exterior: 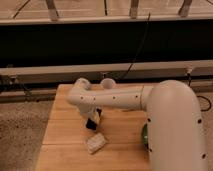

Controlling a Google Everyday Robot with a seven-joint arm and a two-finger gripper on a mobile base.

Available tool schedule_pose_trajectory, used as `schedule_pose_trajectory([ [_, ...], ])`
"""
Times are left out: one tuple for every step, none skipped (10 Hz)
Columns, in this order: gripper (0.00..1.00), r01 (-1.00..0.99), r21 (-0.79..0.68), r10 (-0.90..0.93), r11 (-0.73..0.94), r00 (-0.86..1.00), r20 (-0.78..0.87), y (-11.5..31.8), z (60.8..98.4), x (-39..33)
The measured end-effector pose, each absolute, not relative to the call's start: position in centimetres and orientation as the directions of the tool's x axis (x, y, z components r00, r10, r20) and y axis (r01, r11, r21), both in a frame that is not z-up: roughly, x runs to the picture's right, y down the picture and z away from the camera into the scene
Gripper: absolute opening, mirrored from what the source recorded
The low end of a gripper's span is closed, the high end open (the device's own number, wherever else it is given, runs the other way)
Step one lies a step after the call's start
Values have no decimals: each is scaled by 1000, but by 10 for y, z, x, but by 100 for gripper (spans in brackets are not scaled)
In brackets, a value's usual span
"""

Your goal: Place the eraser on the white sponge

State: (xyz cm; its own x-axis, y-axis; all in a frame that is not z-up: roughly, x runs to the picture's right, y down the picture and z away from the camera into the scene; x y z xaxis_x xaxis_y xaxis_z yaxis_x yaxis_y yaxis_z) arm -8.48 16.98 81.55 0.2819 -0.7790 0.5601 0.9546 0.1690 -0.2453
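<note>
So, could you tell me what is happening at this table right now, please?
A white robot arm reaches over the light wooden table. Its gripper points down and has a small flat black eraser at its tip, just above and behind the off-white rectangular sponge, which lies on the table nearer the front edge. The eraser is not yet on the sponge. A green object shows partly behind the arm's large body.

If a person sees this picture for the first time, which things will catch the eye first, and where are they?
The big white robot arm fills the right side and reaches left across the wooden table. Its gripper hangs at the table's middle with the dark eraser at its tip, just above and apart from the white sponge, which lies nearer the front edge.
</note>
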Motion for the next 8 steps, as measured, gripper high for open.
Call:
schedule_pose_trajectory([
  [1, 958, -236, -780, 161, 270, 564, 175, 811, -86],
  [1, 961, -231, -784, 152, 259, 563, 179, 807, -86],
  [1, 965, -220, -784, 142, 245, 570, 188, 800, -88],
  [1, 967, -214, -786, 136, 237, 571, 191, 797, -90],
  [1, 969, -210, -786, 131, 230, 573, 195, 795, -89],
  [1, 970, -205, -786, 129, 226, 575, 200, 794, -87],
  [1, 971, -201, -787, 131, 225, 575, 202, 794, -86],
  [1, 971, -198, -786, 130, 223, 577, 204, 793, -84],
])
